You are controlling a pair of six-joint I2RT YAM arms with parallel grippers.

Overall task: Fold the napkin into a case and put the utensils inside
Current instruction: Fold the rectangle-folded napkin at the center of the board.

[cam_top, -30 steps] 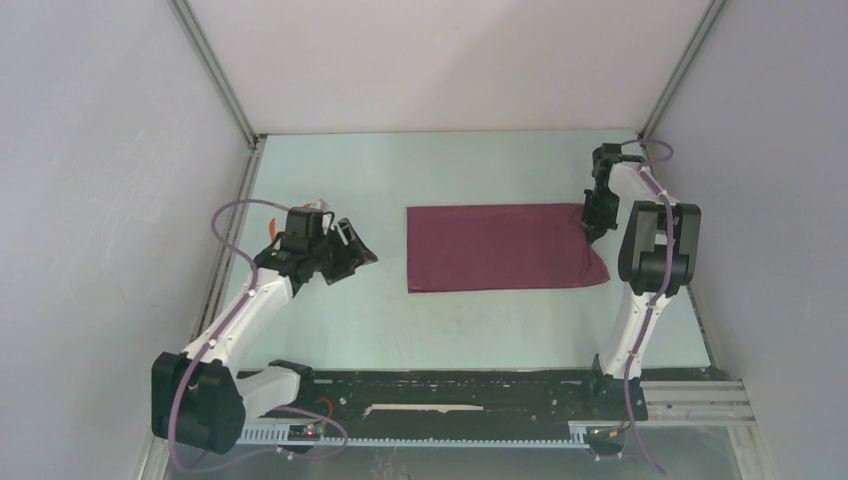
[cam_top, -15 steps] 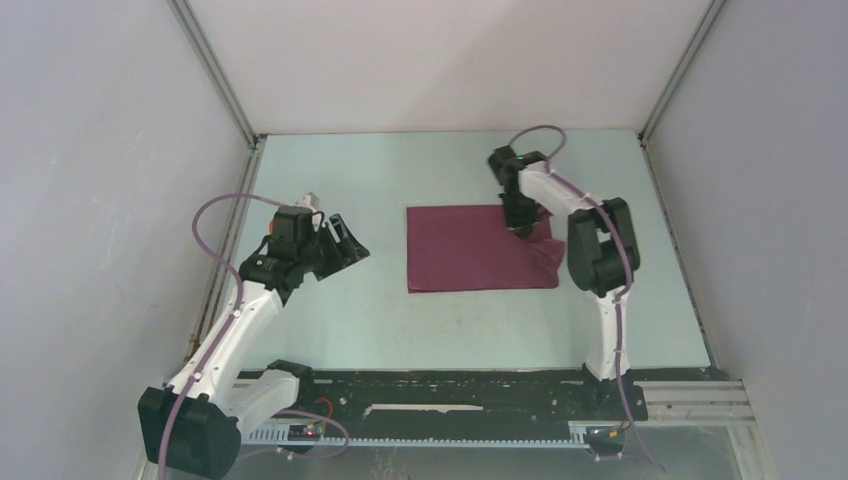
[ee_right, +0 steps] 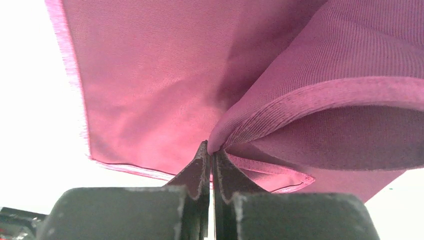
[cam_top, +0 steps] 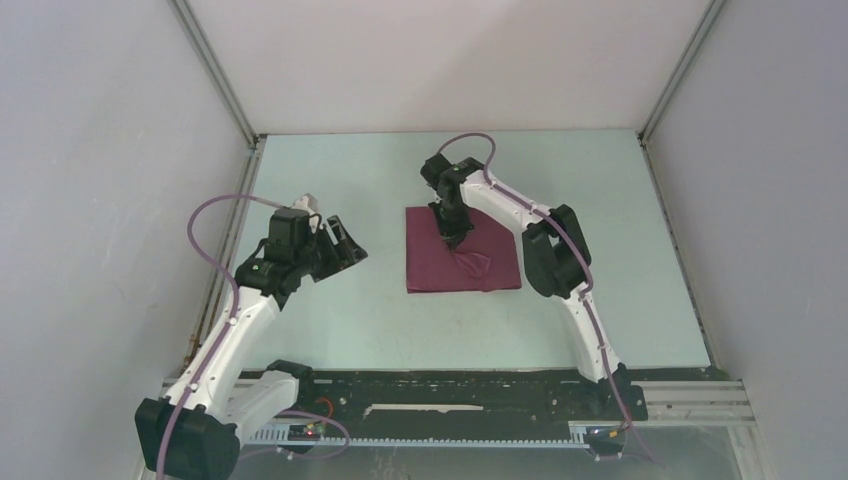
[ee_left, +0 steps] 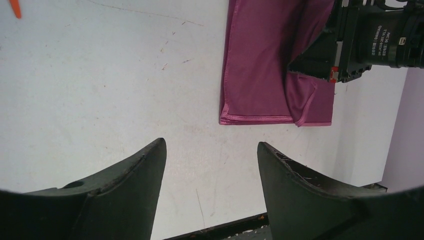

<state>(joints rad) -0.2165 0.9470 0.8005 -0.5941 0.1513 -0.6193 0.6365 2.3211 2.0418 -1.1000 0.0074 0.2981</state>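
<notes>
Maroon napkin (cam_top: 445, 265), a wide rectangle a second ago, now lies about half as wide: the right pincer (ee_right: 210, 150) has swept leftward across it, dragging the pinched hem over the lower layer. Its tips are pressed together on that hem, and the cloth bulges in a loose loop just beyond them. The left pincer (ee_left: 210, 147), jaws apart and empty, hovers over the pale table (cam_top: 620, 250), the napkin ahead of it. An orange utensil (ee_left: 15, 7) tip shows at its wrist view's top-left corner.

Bright even light, soft faint shadows, overexposed table in wrist views, blurred near edges
</notes>
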